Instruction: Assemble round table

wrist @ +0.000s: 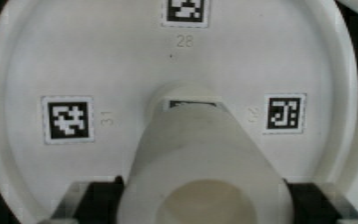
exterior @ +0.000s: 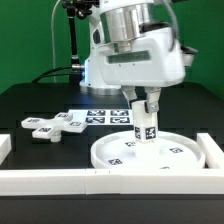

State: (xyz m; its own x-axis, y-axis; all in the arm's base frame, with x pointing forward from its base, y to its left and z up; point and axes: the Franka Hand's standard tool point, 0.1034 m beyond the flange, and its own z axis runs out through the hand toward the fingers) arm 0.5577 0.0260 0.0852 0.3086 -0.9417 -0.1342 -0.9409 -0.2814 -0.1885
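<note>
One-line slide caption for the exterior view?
Gripper holds leg upright at centre of disc; cross-shaped foot lies apart at the exterior view's left.

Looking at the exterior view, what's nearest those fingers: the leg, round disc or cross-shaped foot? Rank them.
1. Leg, held between the fingers.
2. Round disc, directly beneath.
3. Cross-shaped foot, off at the exterior view's left.

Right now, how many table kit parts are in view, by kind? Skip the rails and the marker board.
round disc: 1
leg, held in the gripper over the disc: 1
cross-shaped foot: 1
Total: 3
</note>
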